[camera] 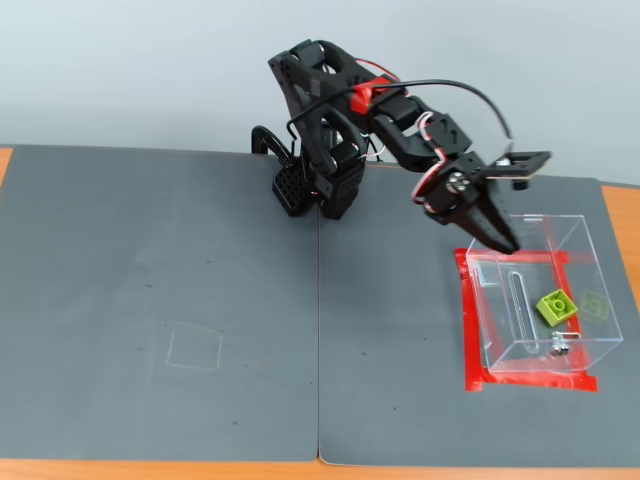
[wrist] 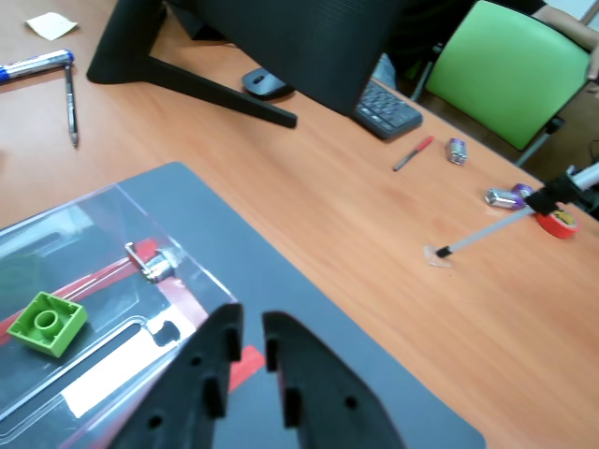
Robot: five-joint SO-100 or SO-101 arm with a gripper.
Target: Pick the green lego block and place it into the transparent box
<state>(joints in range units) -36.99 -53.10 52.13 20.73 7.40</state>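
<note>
**Lime-green brick lies inside the clear box; arm empty above the box's edge**

Wrist view: the small lime-green plastic lego block (wrist: 47, 323) with round studs lies on the floor of the clear, thin-walled acrylic box (wrist: 112, 210), near a small metal fitting (wrist: 154, 265). The black two-finger gripper (wrist: 249, 332) fills the bottom of the picture, its fingers nearly together with a narrow gap and nothing between them. Judging from this, the placing looks done and the step in hand is pulling away; the next move calls only for a clean lift clear of the box wall. The box's walls are hard to trace, and its left and lower parts are cut off. A wooden desk (wrist: 374, 243) lies beyond.

Fixed view: the gripper (camera: 505, 243) is tilted nearly level over the box's (camera: 590, 262) upper left rim, over a dark grey mat (camera: 200, 300). The block (camera: 556, 306) rests inside, with a faint green reflection beside it. Finger spacing cannot be judged here. Red tape (camera: 468, 330) outlines the box's base.
</note>
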